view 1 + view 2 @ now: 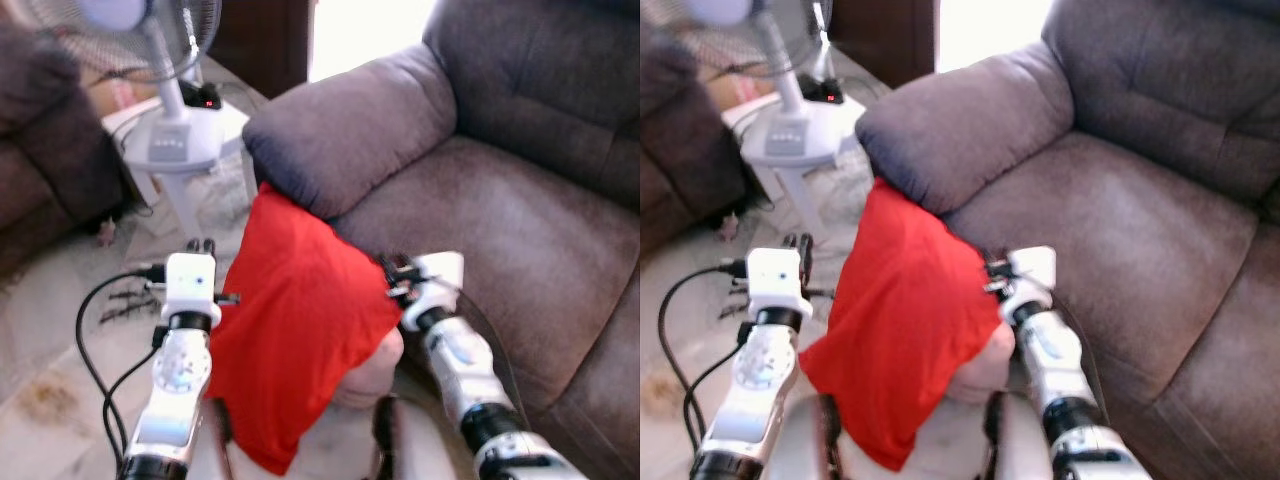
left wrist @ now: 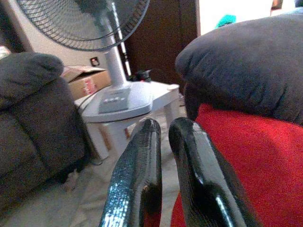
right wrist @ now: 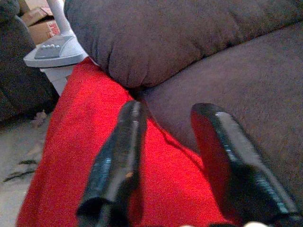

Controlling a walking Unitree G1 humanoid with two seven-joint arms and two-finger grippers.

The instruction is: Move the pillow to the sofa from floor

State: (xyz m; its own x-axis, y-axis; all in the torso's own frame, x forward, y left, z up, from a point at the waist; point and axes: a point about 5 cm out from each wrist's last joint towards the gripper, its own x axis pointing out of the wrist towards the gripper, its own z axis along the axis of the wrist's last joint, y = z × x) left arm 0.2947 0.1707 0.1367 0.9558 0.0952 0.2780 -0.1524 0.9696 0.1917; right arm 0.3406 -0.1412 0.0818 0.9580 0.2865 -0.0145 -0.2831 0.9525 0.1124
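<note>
Evidently the red pillow (image 1: 300, 330) is pressed between both arms, lifted towards the sofa (image 1: 520, 230) at 1 o'clock (armrest touched); left gripper (image 2: 163, 130) nearly closed, right gripper (image 3: 173, 113) spread.

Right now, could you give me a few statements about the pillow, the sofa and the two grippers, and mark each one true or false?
1. The red pillow is held up between the two arms, its top against the sofa's armrest. True.
2. The pillow lies flat on the sofa seat. False: it hangs in front of the seat edge, not on it.
3. The left gripper has its fingers nearly together beside the pillow. True.
4. The right gripper is shut tight with nothing near it. False: its fingers are spread apart over the pillow's red cloth.
5. A standing fan is on the robot's left, beyond the armrest. True.
6. The sofa is bright green. False: it is brownish grey.
</note>
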